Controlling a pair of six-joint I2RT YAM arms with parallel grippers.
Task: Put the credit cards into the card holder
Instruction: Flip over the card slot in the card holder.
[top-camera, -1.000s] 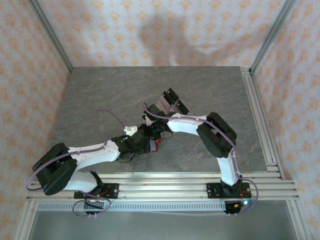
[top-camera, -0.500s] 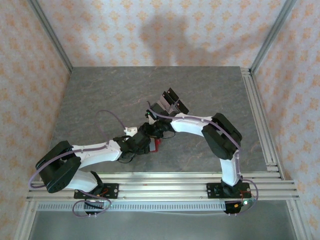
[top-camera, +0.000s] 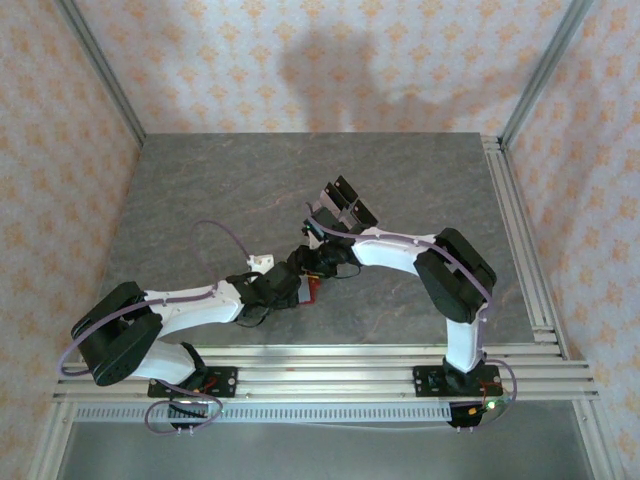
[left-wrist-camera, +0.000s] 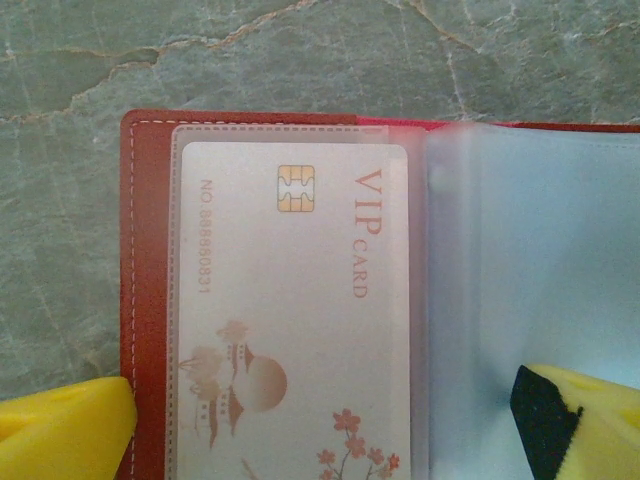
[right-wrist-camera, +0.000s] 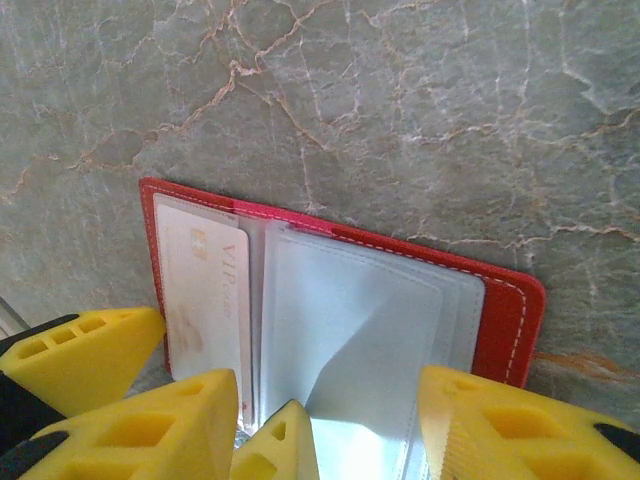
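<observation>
filling under way: one card seated in the wallet by the table's near edge; your left claw gapes wide, right claw half open, empty. the next card likely needs a held-open sleeve.

Both arms were stretched inward from their bases at the near edge of the counter, meeting low over its middle, the left hand with yellow fingers spread wide and the right hand just beyond it, wrist bent down, fingers about half apart.
</observation>
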